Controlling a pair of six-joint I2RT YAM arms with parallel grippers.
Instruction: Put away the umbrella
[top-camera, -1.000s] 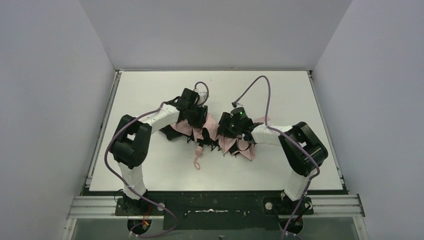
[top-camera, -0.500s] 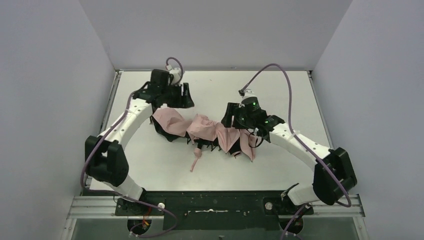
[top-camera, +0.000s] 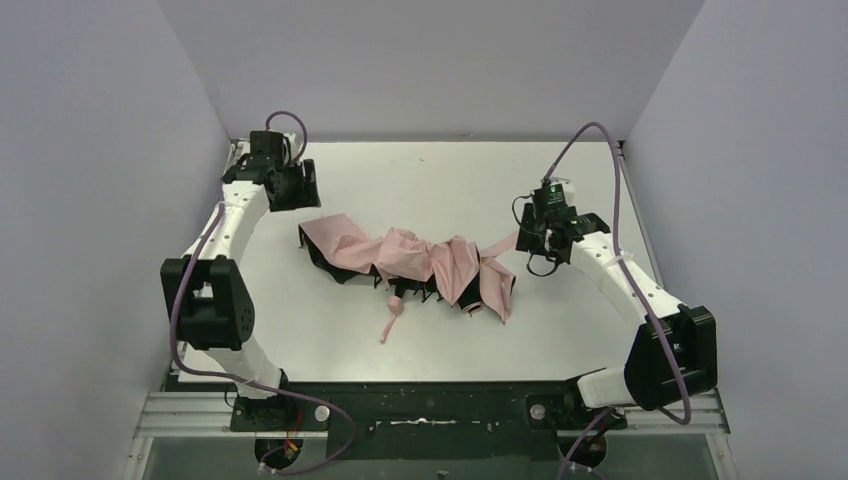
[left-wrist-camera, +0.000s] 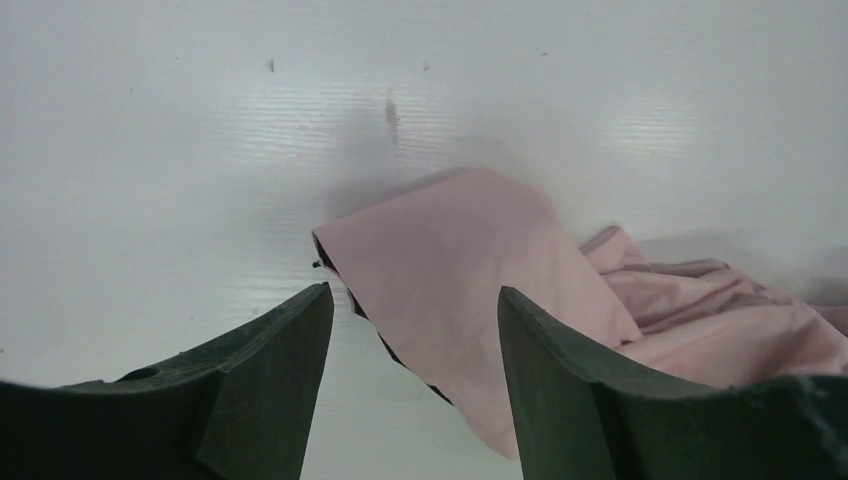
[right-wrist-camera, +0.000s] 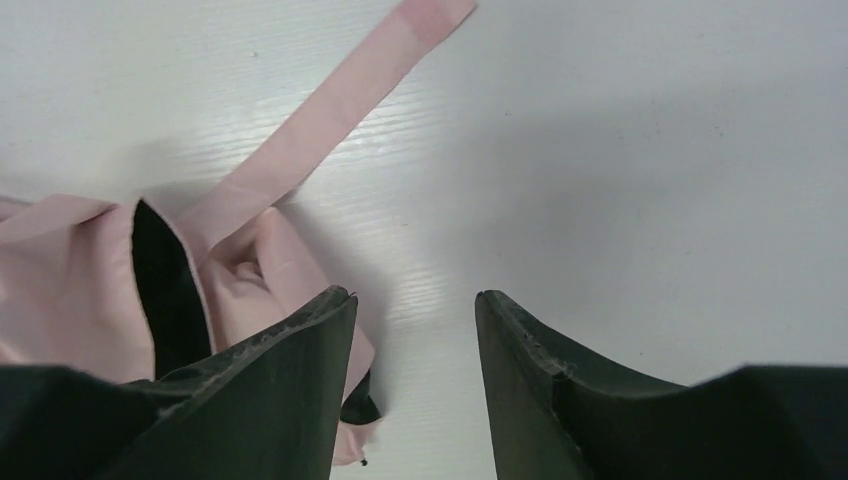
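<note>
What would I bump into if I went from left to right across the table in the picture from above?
Left gripper → umbrella, lying crumpled in the middle → right gripper.

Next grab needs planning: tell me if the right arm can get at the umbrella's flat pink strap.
Probably yes. The right gripper hangs open just beside the strap, which lies flat on the table with nothing over it.
</note>
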